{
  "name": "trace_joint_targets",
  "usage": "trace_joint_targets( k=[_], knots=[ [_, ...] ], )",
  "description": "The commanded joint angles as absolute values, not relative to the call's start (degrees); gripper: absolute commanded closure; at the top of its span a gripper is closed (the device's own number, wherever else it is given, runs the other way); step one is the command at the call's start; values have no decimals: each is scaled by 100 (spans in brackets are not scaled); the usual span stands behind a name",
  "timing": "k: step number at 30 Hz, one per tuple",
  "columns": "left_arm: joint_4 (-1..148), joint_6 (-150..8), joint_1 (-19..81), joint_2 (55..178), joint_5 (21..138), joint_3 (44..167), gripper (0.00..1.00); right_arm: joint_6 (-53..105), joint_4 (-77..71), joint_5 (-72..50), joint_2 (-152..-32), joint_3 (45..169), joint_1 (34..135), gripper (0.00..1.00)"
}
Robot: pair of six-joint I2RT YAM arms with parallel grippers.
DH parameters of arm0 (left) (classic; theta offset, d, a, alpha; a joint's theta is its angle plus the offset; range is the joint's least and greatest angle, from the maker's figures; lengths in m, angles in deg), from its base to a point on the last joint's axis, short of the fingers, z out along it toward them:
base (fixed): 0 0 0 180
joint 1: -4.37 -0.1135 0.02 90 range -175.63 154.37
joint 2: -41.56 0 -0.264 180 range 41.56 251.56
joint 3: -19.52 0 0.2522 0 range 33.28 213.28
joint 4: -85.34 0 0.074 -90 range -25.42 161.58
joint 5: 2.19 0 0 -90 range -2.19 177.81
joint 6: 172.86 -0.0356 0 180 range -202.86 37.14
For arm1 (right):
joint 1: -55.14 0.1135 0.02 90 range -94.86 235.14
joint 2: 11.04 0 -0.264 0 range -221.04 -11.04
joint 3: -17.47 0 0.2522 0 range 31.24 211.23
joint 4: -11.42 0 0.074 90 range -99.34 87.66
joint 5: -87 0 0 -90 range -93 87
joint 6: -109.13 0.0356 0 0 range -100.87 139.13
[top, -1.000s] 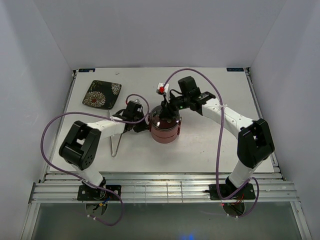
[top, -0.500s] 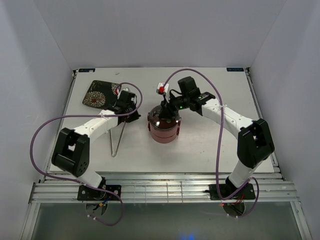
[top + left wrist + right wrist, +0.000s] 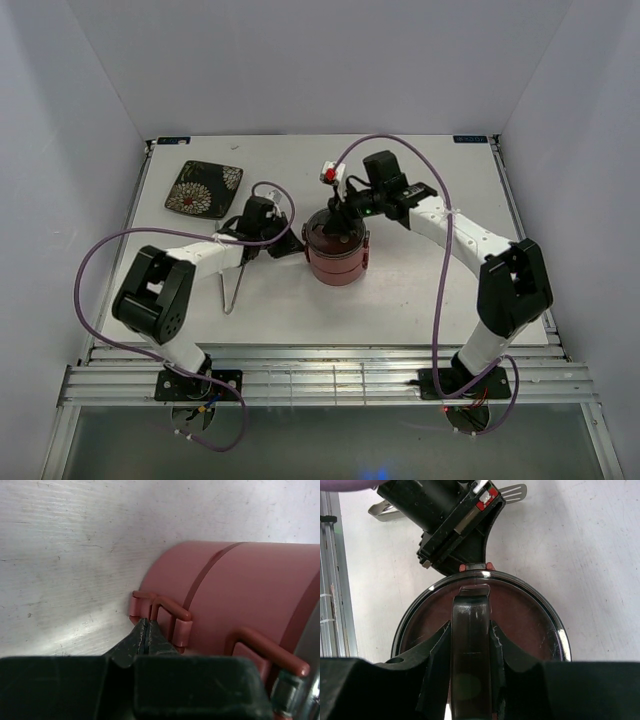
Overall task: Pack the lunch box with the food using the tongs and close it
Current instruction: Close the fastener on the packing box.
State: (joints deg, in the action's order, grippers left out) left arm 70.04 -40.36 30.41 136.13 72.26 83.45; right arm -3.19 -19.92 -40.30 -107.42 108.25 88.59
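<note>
Noted L gripper (image 3: 145, 630) back from patterned plate (image 3: 204, 188), pressed shut at lunch box's (image 3: 338, 265) red looped handle (image 3: 161, 611); R gripper (image 3: 470, 645) pinching glossy lid strap (image 3: 470, 605); thin steel tongs (image 3: 232, 285) nearby.

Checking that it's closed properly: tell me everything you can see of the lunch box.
The lunch box is a round tiffin of two stacked dark-red tiers with loop side handles, standing upright on the white table. A dark glossy lid with a raised centre bar covers it. The right hand is clamped on that bar; the left hand, shut, has its tips at a lower side handle.
</note>
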Motion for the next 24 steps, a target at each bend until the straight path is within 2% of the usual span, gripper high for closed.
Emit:
trace_joint_targets(
  k=[1,4,6,11,19,22,24],
  knots=[
    [7502,-3820,3127,13245,6187,8356,100,-91,-2264,-3833,-10948,10559,8968,92],
    [6215,-4101,2951,12902,7108,8714,100,-99,-2255,-3824,-10939,10533,8941,92],
    [5710,-4355,2906,12814,7923,8978,100,-99,-2255,-3859,-10939,10533,8941,92],
    [4822,-4638,2871,12752,9052,9462,100,-204,-2299,-3903,-10887,10428,8941,92],
    [4881,-4673,2880,13296,9018,9358,100,-275,-2273,-3833,-10930,10225,8950,92],
    [5354,-4630,2889,13402,8694,9112,100,-284,-2220,-3842,-10957,10146,8950,92],
    [5750,-4498,2889,13490,7878,8928,100,-266,-2185,-3877,-10983,10120,8950,92]
  ],
)
